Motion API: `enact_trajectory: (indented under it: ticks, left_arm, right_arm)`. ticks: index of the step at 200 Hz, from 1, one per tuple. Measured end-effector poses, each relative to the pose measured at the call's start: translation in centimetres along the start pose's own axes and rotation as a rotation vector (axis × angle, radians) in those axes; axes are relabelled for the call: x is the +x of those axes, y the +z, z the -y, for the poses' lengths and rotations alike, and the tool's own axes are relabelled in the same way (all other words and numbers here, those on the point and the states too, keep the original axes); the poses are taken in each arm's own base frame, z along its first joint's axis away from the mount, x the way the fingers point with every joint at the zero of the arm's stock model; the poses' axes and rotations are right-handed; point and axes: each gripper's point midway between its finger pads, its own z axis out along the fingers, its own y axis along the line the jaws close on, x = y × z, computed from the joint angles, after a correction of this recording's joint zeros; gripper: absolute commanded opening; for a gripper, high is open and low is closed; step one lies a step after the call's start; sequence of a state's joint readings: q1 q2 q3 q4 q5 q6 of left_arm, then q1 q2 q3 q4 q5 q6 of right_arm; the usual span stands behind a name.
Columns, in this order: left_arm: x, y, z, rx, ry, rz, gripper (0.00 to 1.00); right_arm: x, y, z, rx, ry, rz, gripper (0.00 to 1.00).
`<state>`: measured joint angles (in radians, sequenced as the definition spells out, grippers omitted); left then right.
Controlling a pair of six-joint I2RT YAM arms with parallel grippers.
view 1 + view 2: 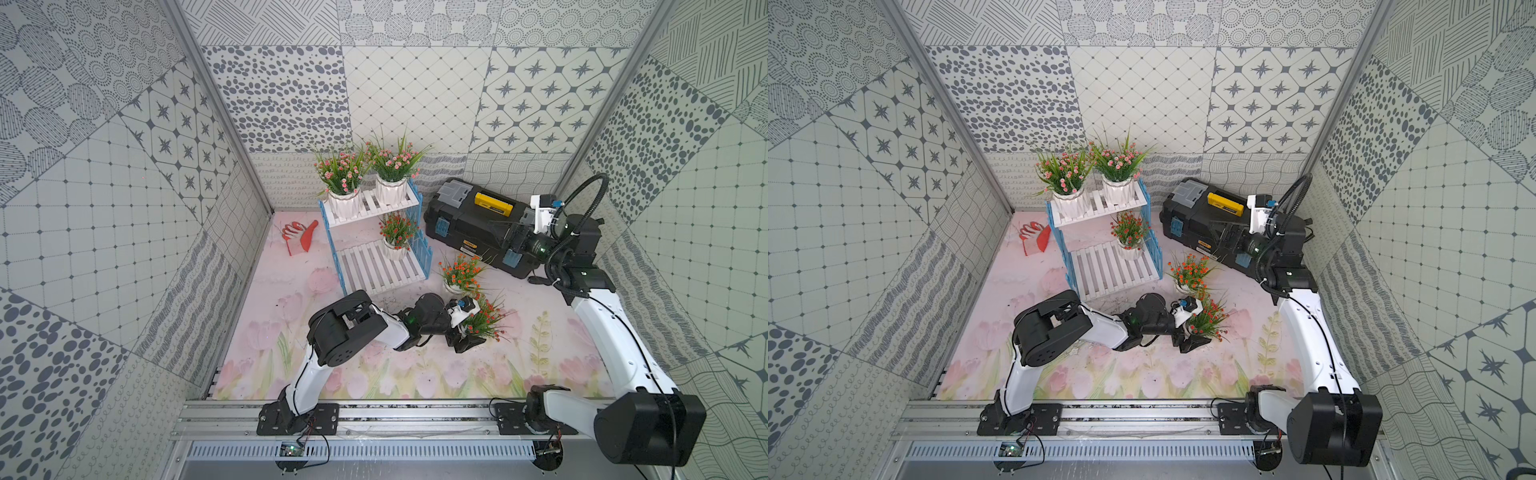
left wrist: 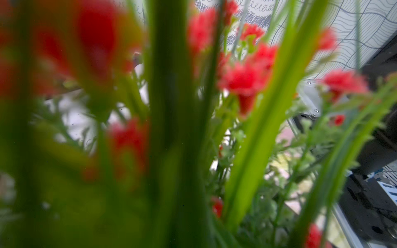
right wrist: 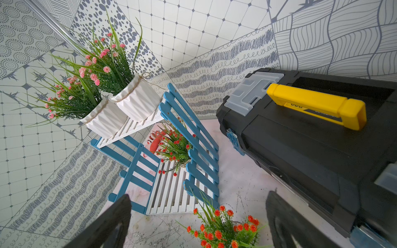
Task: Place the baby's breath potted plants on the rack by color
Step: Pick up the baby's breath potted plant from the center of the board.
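Two pink baby's breath potted plants (image 1: 343,176) (image 1: 395,162) stand on the top shelf of the rack (image 1: 374,270). An orange-red one (image 1: 397,230) stands on the lower shelf at its right end. Another orange-red plant (image 1: 459,270) stands on the mat beside the rack. My left gripper (image 1: 473,329) reaches low around the last orange-red plant (image 1: 487,318), one black finger (image 1: 468,343) showing beside its hidden pot. Its leaves and blossoms (image 2: 245,79) fill the left wrist view and hide the jaws. My right gripper (image 3: 199,195) hangs open and empty by the toolbox.
A black toolbox (image 1: 469,216) with a yellow handle lies at the back right, under my right wrist. Red-and-white gloves (image 1: 299,237) lie at the back left. Patterned walls close in the mat on three sides.
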<state>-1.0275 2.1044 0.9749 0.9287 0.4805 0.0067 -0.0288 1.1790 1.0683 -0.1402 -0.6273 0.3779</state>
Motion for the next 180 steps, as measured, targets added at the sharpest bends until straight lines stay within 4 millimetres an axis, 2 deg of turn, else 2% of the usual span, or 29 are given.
enact_trajectory:
  ticks: [55,104,143,180]
  left_arm:
    - [-0.4,0.3,-0.4,-0.017,0.004,0.002,0.69]
    - [-0.3,-0.3,-0.5,-0.052,-0.005,-0.015,0.63]
    - [-0.4,-2.6,-0.7,-0.129,-0.029,-0.042,0.62]
    - [-2.3,-6.4,-2.1,-0.245,-0.071,-0.027,0.63]
  right_arm:
    - [0.0,0.0,0.0,0.000,0.000,0.000,0.98]
    - [-0.1,0.0,0.1,0.007,0.000,0.003,0.98]
    - [-0.4,-0.2,0.4,0.031,-0.003,0.018,0.98]
    - [-1.4,-0.6,0.4,0.062,-0.013,0.052,0.98]
